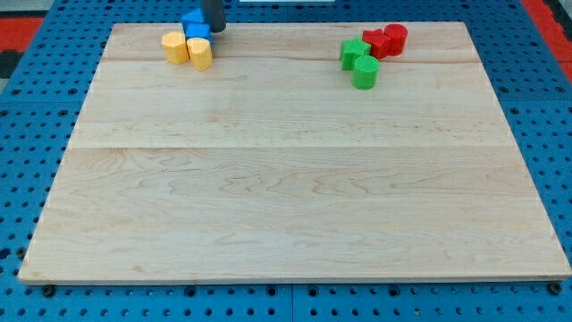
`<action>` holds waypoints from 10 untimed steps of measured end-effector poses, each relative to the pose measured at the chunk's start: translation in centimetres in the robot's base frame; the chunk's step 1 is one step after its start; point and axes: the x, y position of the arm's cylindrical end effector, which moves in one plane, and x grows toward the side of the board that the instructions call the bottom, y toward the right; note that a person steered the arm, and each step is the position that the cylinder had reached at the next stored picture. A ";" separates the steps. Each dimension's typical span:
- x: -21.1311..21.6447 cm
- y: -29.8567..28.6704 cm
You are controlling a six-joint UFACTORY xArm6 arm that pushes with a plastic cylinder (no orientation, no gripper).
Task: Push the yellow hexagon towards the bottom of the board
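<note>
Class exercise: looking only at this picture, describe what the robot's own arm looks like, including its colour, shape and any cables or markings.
Only a short piece shows: my tip, the lower end of a straight, dark, near-black rod with a rounded end, cut off by the view's top. No cables, markings or joints are visible.

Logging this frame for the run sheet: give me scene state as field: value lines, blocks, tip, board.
board: wooden board on blue pegboard
top-left cluster: two yellow blocks, shapes unclear; two blue blocks
top-right cluster: green star-like block, green cylinder, two red blocks
my tip, at top edge, against the blue blocks' right side, just above the right yellow block
task state: yellow blocks near the view's top
</note>
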 end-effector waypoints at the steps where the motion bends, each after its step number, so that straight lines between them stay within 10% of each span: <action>1: 0.3 -3.6; 6: 2.2 0.5; 10: 15.9 -3.4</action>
